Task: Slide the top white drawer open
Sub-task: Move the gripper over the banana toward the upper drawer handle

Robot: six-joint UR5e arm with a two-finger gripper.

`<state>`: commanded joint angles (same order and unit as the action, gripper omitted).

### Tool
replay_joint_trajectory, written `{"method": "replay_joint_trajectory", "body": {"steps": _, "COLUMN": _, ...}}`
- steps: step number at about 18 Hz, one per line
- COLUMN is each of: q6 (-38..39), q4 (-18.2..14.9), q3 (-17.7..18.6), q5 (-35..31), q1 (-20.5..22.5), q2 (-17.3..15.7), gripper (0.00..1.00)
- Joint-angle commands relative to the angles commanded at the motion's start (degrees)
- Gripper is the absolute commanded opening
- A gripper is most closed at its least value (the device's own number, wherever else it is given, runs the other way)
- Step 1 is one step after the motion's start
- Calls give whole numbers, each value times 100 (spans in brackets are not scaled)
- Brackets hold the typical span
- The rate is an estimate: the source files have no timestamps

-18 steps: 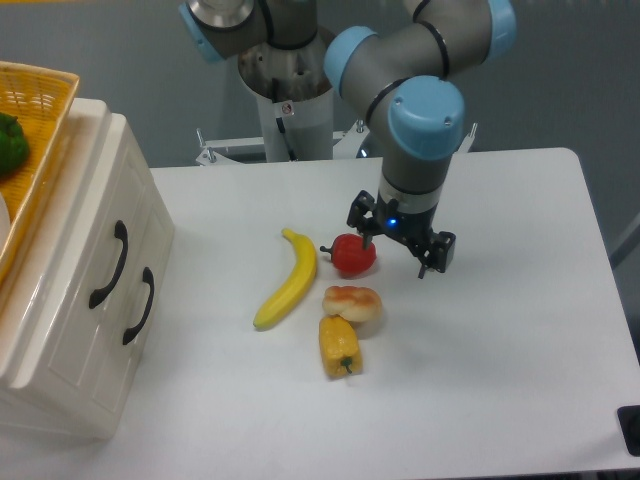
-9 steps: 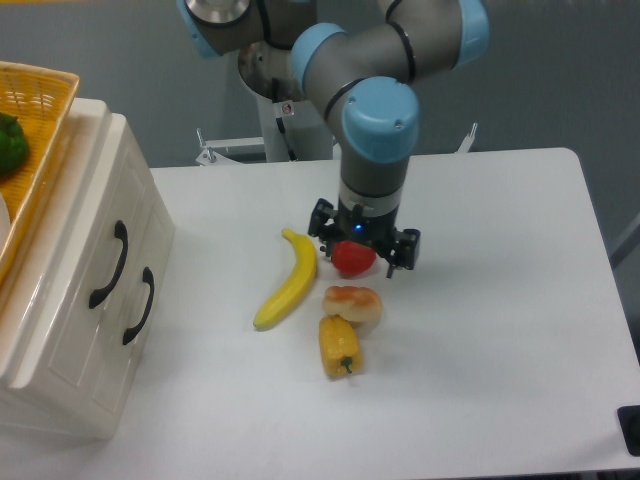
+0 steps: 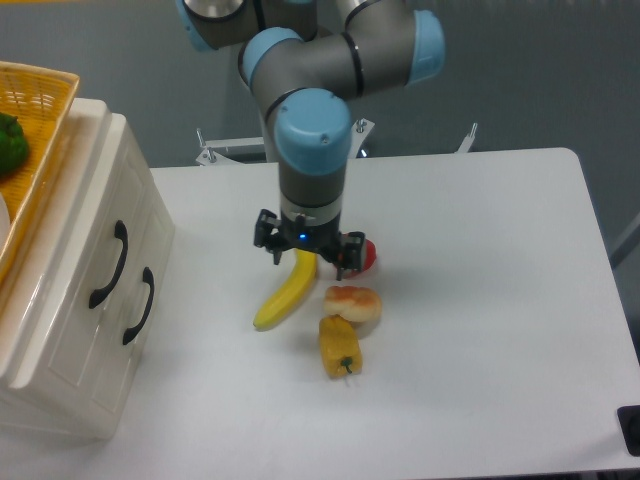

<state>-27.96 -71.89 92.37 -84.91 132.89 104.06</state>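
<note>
Movement since the earlier frames is all in the arm: the gripper (image 3: pixel 308 250) has travelled leftward across the table (image 3: pixel 480 330), from over the red pepper (image 3: pixel 364 255) to a spot above the upper end of the banana (image 3: pixel 284 292). A second ago it hung to the right of the pepper; half a second ago it sat directly over it; now the pepper is mostly hidden behind the gripper's right side, only a red sliver showing. The wrist points straight down, a small blue light glowing on its front. The fingers are spread apart with nothing between them, as in both earlier frames.

The top white drawer (image 3: pixel 85 262) is at the left, in the cream cabinet (image 3: pixel 70 330) that stands on the table's left end. It is pushed fully in, its front flush with the lower drawer (image 3: pixel 115 318), and its curved black handle (image 3: pixel 110 265) is untouched. The gripper is well apart from it, with bare table between. The cabinet looks the same as before.

The banana, the bread roll (image 3: pixel 353 303) and the yellow pepper (image 3: pixel 339 346) lie where they lay earlier, roll and yellow pepper touching. On the cabinet's top sits the yellow woven basket (image 3: pixel 35 150) with a green vegetable (image 3: pixel 10 143) inside, cut off by the left edge, unchanged.
</note>
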Motion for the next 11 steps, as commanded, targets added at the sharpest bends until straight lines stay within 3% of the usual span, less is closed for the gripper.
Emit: {"method": "replay_joint_trajectory", "body": {"steps": 11, "q6": 580, "q4": -44, "q3": 0, "q5": 62, "q1": -255, "q2": -105, "gripper": 100}}
